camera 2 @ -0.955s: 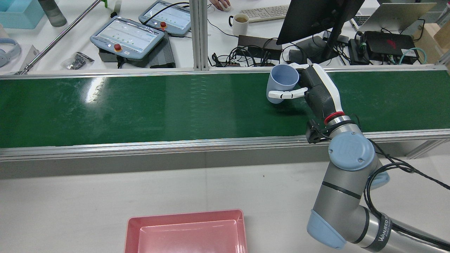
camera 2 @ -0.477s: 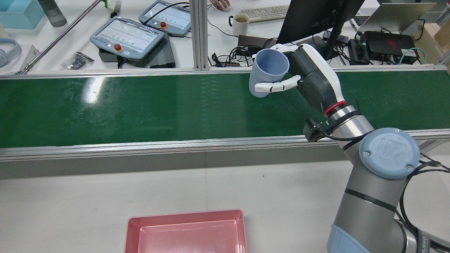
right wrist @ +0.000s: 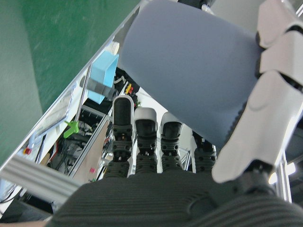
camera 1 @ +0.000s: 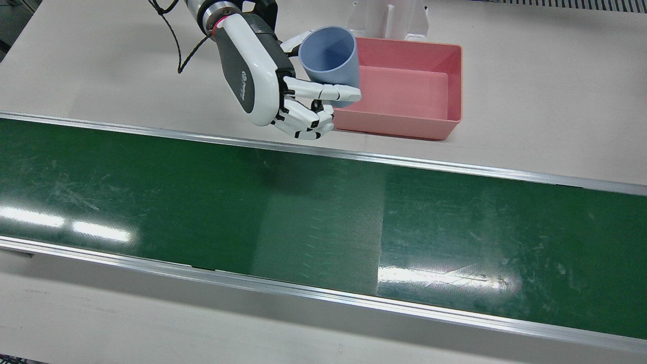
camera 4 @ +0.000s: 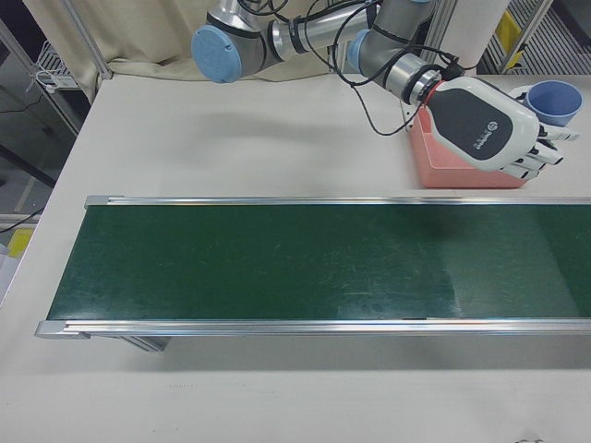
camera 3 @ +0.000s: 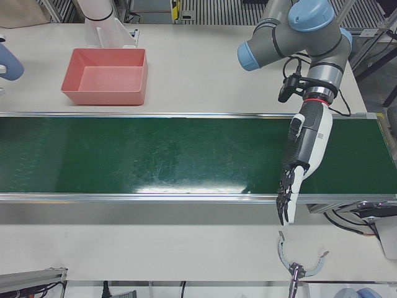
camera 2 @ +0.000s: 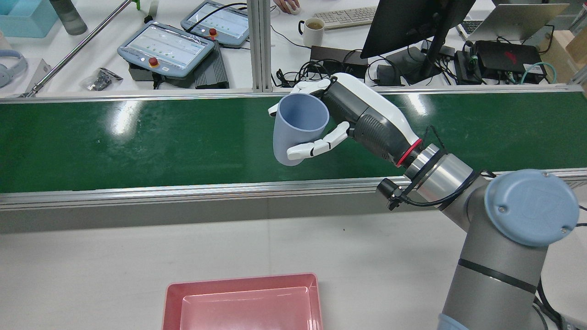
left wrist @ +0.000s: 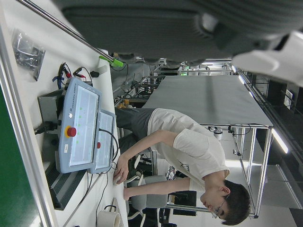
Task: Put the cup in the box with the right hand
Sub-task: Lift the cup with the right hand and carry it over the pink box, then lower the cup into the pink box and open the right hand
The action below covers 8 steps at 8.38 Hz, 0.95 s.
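Green belting (camera 1: 202, 202) runs across the station between two pale tabletops, and beyond it the rear view alone takes in a cluttered desk with two teach pendants (camera 2: 167, 46), a coffee mug (camera 2: 313, 30) and a dark monitor (camera 2: 412, 23). The front view shows how close the pink box (camera 1: 452, 86) lies to the right hand (camera 1: 263, 76): just past its fingertips (camera 1: 349, 93), with the cup (camera 1: 329, 55) overlapping the box's near corner. From the rear, the cup (camera 2: 298, 126) hangs clear above the belt, thumb across its front wall and the other fingers (camera 2: 300, 87) behind it. The right hand view shows most of those fingers (right wrist: 147, 137) extended beside the cup. It is a plain pale blue tumbler, smooth-walled, tapering toward the base, mouth up and slightly tilted, empty inside. The left-front view alone shows the left hand (camera 3: 304, 152), reaching out over the belt's far end, fingers straight and loosely apart, holding nothing
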Each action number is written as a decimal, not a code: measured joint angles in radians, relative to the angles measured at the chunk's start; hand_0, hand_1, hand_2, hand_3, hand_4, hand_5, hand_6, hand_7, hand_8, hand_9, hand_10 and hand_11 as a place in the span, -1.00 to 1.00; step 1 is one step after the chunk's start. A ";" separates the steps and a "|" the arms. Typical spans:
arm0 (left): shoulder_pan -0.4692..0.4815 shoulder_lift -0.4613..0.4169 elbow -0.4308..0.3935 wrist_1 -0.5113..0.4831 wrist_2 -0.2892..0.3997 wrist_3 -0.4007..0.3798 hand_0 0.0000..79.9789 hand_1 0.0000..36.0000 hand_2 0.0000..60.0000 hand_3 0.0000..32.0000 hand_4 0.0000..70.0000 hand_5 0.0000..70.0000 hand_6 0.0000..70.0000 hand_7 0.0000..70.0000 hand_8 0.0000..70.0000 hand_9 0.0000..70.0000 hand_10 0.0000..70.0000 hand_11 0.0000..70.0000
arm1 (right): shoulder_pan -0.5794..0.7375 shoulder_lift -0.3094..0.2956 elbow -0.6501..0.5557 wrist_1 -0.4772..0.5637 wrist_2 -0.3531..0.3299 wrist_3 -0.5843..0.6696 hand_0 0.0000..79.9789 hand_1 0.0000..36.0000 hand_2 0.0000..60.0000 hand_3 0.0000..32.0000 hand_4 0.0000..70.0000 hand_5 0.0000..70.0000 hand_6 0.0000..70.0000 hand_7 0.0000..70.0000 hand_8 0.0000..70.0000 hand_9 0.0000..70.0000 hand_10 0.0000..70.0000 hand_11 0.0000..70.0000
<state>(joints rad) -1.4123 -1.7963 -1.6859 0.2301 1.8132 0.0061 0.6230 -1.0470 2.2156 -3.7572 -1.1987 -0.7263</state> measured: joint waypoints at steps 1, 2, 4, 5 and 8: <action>0.000 0.000 0.000 0.000 0.000 0.000 -1.00 -1.00 -1.00 -1.00 -1.00 -1.00 -1.00 -1.00 -1.00 -1.00 -1.00 -1.00 | -0.033 0.022 0.003 0.000 -0.041 -0.038 0.19 -0.20 -0.16 -1.00 0.19 -0.73 0.07 1.00 0.39 1.00 -0.02 0.39; 0.000 0.000 0.000 0.000 0.000 0.000 -1.00 -1.00 -1.00 -1.00 -1.00 -1.00 -1.00 -1.00 -1.00 -1.00 -1.00 -1.00 | -0.091 0.034 0.005 0.000 -0.061 -0.080 0.20 -0.17 -0.19 -1.00 0.07 -0.73 0.06 1.00 0.36 1.00 -0.07 0.33; 0.000 0.000 0.000 0.000 -0.001 0.000 -1.00 -1.00 -1.00 -1.00 -1.00 -1.00 -1.00 -1.00 -1.00 -1.00 -1.00 -1.00 | -0.246 0.039 0.007 0.001 -0.060 -0.189 0.20 -0.14 -0.26 -1.00 -0.07 -0.73 0.05 1.00 0.33 1.00 -0.11 0.28; 0.000 0.000 0.000 -0.001 -0.001 0.000 -1.00 -1.00 -1.00 -1.00 -1.00 -1.00 -1.00 -1.00 -1.00 -1.00 -1.00 -1.00 | -0.310 0.035 0.007 0.002 -0.044 -0.235 0.20 -0.16 -0.28 -1.00 -0.15 -0.73 0.05 1.00 0.32 1.00 -0.12 0.27; 0.000 0.000 0.000 0.000 0.000 0.000 -1.00 -1.00 -1.00 -1.00 -1.00 -1.00 -1.00 -1.00 -1.00 -1.00 -1.00 -1.00 | -0.381 -0.004 -0.006 0.005 -0.014 -0.314 0.19 -0.26 -0.42 -1.00 -0.12 -0.74 0.05 1.00 0.34 1.00 -0.09 0.31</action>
<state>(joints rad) -1.4127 -1.7963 -1.6858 0.2297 1.8131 0.0062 0.2417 -1.0515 2.2091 -3.7527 -1.2128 -1.0399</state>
